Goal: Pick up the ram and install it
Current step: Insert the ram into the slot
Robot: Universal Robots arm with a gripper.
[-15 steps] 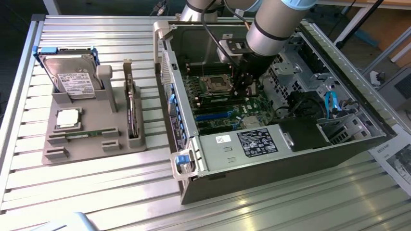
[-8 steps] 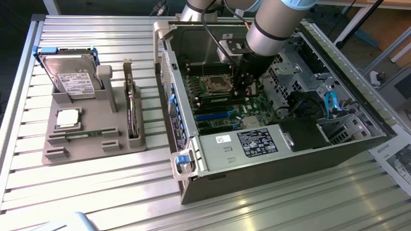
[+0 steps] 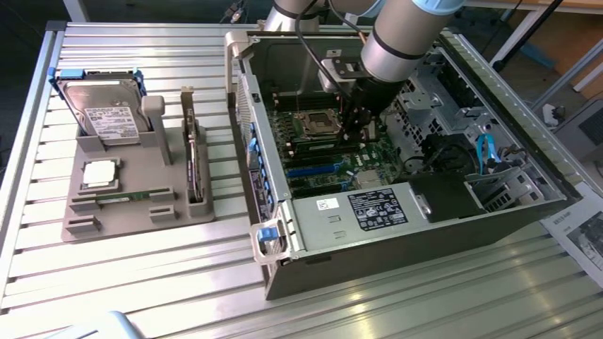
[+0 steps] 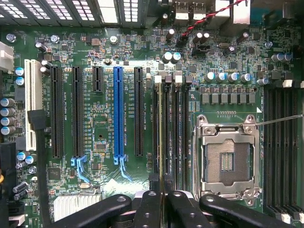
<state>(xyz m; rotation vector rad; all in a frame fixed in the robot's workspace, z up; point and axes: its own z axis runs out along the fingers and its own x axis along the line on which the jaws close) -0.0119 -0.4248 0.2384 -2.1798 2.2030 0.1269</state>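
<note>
**Install step: you have the ram [image 4: 161, 133] in the gripper [image 4: 164, 197], down inside the case [image 3: 377, 261] over the slots [image 4: 175, 133].**

Your arm [image 3: 405, 35] reaches into the open case and holds the gripper low over the board [image 4: 228, 52]. Its fingers are pinched narrow on the ram, which shows edge-on along a slot near the socket [image 4: 227, 159]. You can't tell from here whether it touches that slot yet. Seating, by my judgement, calls for the stick square and parallel to the slot. Then push straight and evenly, because a tilt could jam one end.
</note>
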